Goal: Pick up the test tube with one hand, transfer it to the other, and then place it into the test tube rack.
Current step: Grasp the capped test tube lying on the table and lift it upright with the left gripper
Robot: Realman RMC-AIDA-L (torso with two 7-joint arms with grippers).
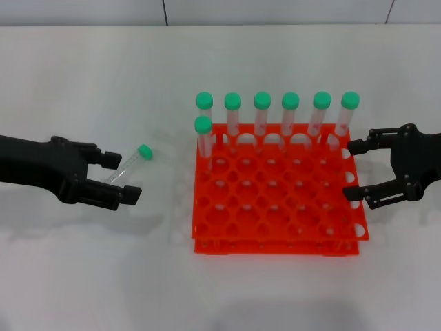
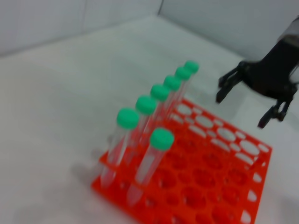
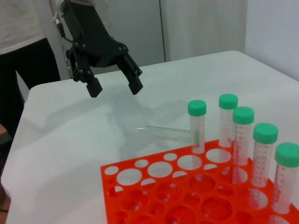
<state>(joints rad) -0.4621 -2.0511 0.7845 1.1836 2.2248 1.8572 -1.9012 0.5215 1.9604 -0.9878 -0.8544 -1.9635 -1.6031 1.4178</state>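
Note:
The test tube [image 1: 131, 164] lies on the white table, left of the rack, its green cap [image 1: 144, 152] pointing to the rack. It also shows in the right wrist view [image 3: 163, 131]. My left gripper [image 1: 125, 178] is open with its fingers well above the tube; in the right wrist view this gripper [image 3: 115, 89] hangs above the table, clear of the tube. The orange-red test tube rack [image 1: 275, 207] stands at centre right and holds several green-capped tubes [image 1: 262, 114] along its far side. My right gripper [image 1: 351, 170] is open and empty at the rack's right edge.
The rack [image 2: 210, 186] with its upright tubes [image 2: 152, 154] fills the left wrist view, with my right gripper [image 2: 240, 111] beyond it. A person in dark trousers [image 3: 28, 70] stands past the table's edge in the right wrist view.

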